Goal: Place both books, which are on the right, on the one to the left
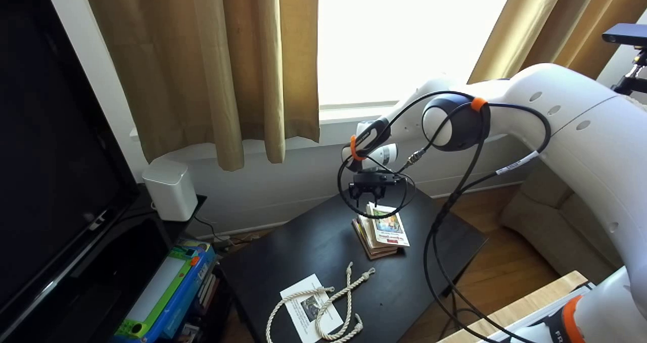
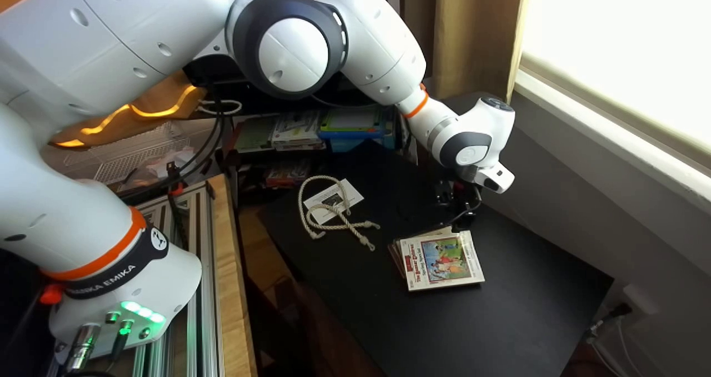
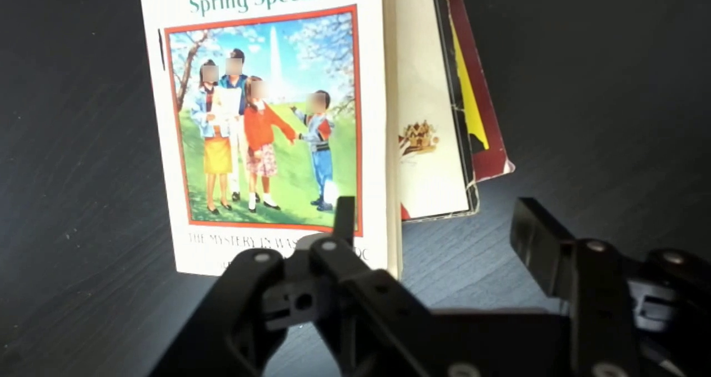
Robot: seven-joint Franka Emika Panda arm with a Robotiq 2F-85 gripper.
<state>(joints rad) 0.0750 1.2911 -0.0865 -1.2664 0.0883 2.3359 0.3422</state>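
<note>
The black hand (image 3: 436,238), fingers spread apart, hangs near the far end of the book stack (image 1: 379,234) on the table (image 1: 290,247). A white-covered book (image 3: 266,127) lies on top; beneath it, a cream book (image 3: 430,171) and a maroon book (image 3: 490,163) jut out. To the stack's left, pale rope (image 1: 350,286) crosses a printed sheet (image 1: 309,310).

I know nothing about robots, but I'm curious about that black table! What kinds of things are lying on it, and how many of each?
Books: 3, in one pile (white-covered one, cream, dark-edged one, maroon-and-yellow one)
Pale ropes: 2
Printed sheet: 1, partly covered by rope
Total: 6
</note>
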